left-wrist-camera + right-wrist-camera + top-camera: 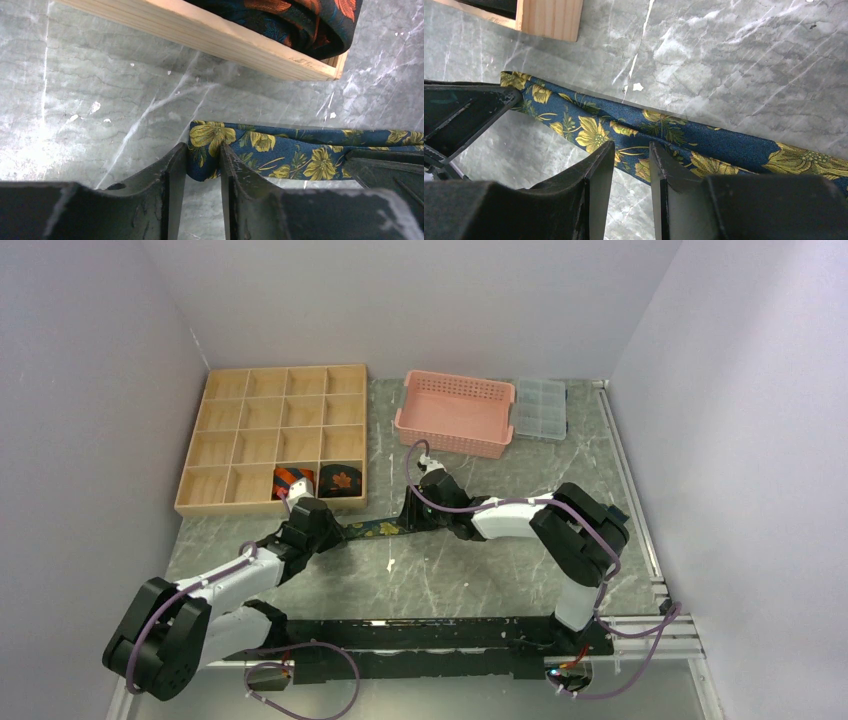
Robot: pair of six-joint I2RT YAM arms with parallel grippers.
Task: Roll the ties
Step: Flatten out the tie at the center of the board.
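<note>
Beside the wooden tray (pixel 210 37), my left fingers (pixel 170 200) and right fingers (pixel 599 190), partly open, are at the floral tie (pixel 280 150). Rolling looks about to begin; next, curl its end over.

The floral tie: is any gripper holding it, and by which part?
Neither holds it yet. The left gripper is closing on the floral tie at its very end; the right gripper is partly open at its edge farther along the length.

tie (pixel 378 528) before tray (pixel 230 504) (rolled ties (pixel 296 480) inside), basket (pixel 455 446) rightward
</note>
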